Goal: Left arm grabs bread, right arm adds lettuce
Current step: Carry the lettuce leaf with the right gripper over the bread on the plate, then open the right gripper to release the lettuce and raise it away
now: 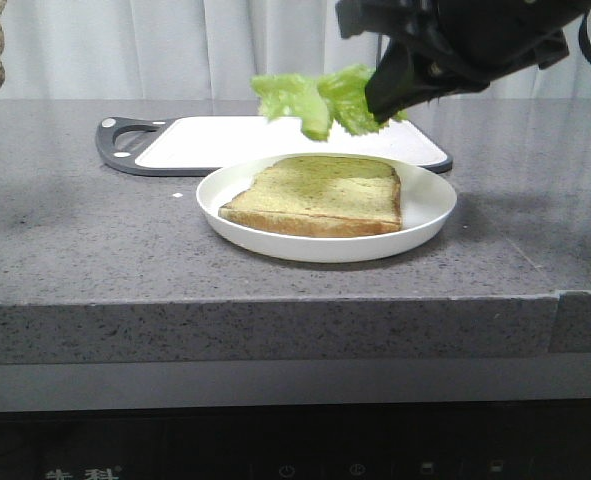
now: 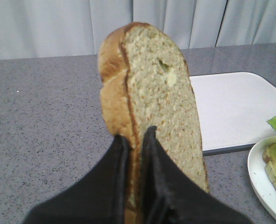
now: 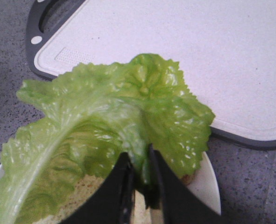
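Above the white plate (image 1: 430, 215), the right arm's gripper (image 3: 138, 175) pinches the lettuce (image 3: 114, 126) by one end, the leaf hanging over the thinner slice (image 1: 320, 195) already lying flat on the plate, apparently poised for release. Its long axis runs sideways across the plate. Well to the left of the plate, the left arm's gripper (image 2: 137, 144) clamps the bread (image 2: 156, 102) on edge, upright, crust topmost, seemingly kept clear until the lettuce lands.
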You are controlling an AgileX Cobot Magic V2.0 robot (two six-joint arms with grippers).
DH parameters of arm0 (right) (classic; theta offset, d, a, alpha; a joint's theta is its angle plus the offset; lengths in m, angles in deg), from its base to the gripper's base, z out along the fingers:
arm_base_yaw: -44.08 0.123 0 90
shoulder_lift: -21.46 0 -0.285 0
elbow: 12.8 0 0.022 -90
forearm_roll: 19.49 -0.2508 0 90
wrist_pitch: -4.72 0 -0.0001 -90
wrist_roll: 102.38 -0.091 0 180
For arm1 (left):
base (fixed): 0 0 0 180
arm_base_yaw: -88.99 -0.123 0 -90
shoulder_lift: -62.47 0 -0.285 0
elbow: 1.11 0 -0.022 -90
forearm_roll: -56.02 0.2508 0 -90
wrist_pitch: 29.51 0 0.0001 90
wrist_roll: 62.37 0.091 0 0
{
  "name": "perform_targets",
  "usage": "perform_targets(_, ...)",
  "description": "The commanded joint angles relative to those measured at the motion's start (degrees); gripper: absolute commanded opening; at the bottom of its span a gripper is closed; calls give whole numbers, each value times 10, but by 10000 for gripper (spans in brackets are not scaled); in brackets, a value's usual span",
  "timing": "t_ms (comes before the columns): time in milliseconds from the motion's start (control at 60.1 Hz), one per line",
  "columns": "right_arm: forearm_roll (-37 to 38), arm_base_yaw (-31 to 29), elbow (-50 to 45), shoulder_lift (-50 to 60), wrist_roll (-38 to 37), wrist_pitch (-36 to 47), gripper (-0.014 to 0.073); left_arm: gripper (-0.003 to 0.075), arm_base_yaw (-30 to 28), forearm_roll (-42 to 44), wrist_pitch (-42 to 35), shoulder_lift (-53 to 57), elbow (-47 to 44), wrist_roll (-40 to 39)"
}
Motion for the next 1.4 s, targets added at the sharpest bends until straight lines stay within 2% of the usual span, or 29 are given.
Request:
perform_targets(0,-6,1,16,12,1,31,-60,-21,-2,-6,-52,6,15,-5)
perform_targets(250,-7,1,16,-17,1,7,-60,-20,-2,-6,-52,6,15,-5)
perform_targets(333,-14,1,16,-24,1,7,-30,-21,-2,-6,-52,6,15,-5)
perform_targets(549,-16,1,16,-24,1,4,179,-21,-2,-6,-52,6,15,-5)
perform_targets(699,-16,1,16,-14,1,3,289,-21,-2,-6,-52,6,15,-5)
perform_targets(998,-16,1,16,54,1,-14,405,-21,-2,-6,-52,6,15,-5)
perform_targets(1264,-13,-1,16,120,1,-44,401,-20,-2,-6,-49,6,15,-5)
perform_targets(1331,-7,-6,16,136,1,-48,337,-21,-2,-6,-48,6,15,-5)
perform_targets(1381,4,-10,16,150,1,-56,241,-20,-2,-6,-46,6,15,-5)
